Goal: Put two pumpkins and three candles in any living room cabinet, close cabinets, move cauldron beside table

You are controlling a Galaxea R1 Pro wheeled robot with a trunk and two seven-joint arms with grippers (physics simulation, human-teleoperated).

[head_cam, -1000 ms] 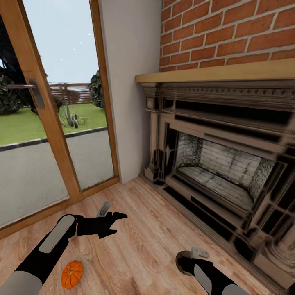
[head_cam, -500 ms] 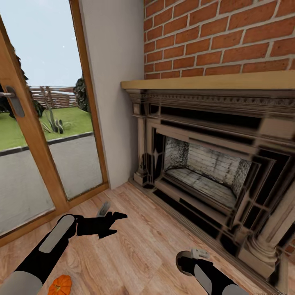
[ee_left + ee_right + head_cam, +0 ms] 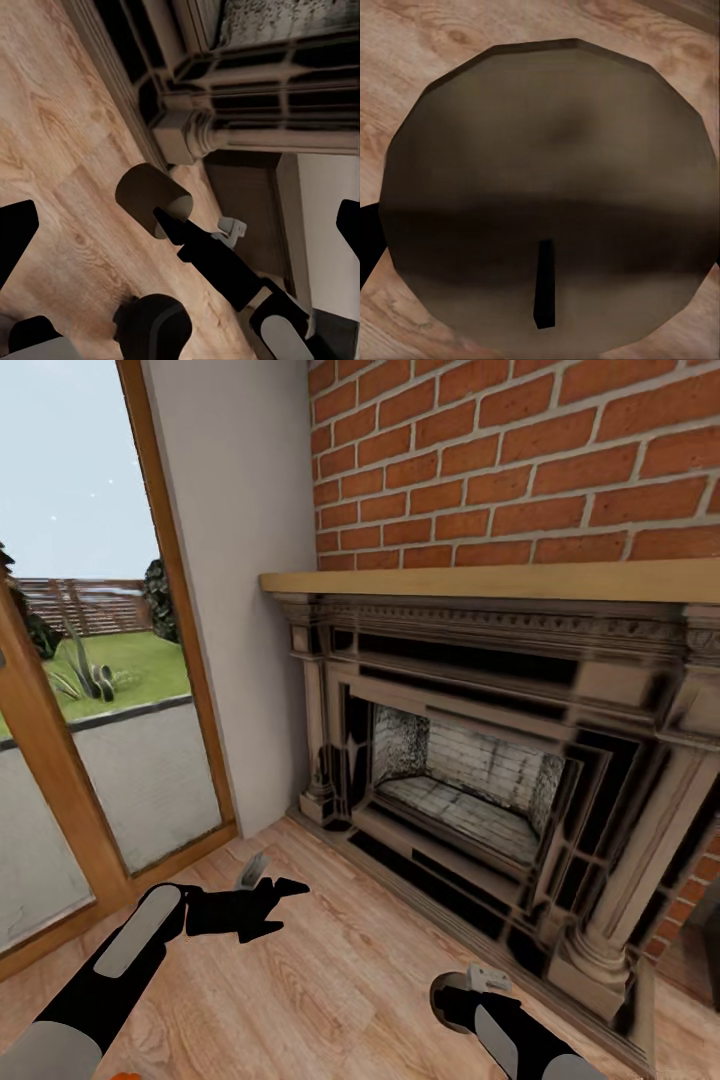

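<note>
Right pincer (image 3: 452, 996) is clamped on a candle (image 3: 152, 196), a stubby dull-brown cylinder held clear of the wooden floor (image 3: 340, 970) in front of the fireplace (image 3: 480, 760). From the right wrist, the candle's flat round top (image 3: 547, 187) is very close, with its small dark wick (image 3: 544, 283) standing on it and a black finger (image 3: 366, 244) showing at the rim. From the left wrist, one black finger of the right pincer lies across the candle's side, and the fireplace's column base (image 3: 191, 135) is just beyond it.

Left pincer (image 3: 272, 884) hangs above the floor farther out from the fireplace, toward the glass door (image 3: 110, 740). Its jaws are spread wide apart with nothing between them, and its black fingertips (image 3: 16, 238) sit at opposite edges of its own wrist view.

A sliver of orange, the pumpkin (image 3: 124, 1076), shows on the floor beside the left arm, well away from the fireplace. A wooden mantel shelf (image 3: 500, 580) tops the fireplace, and a red brick wall (image 3: 520, 460) rises above it.
</note>
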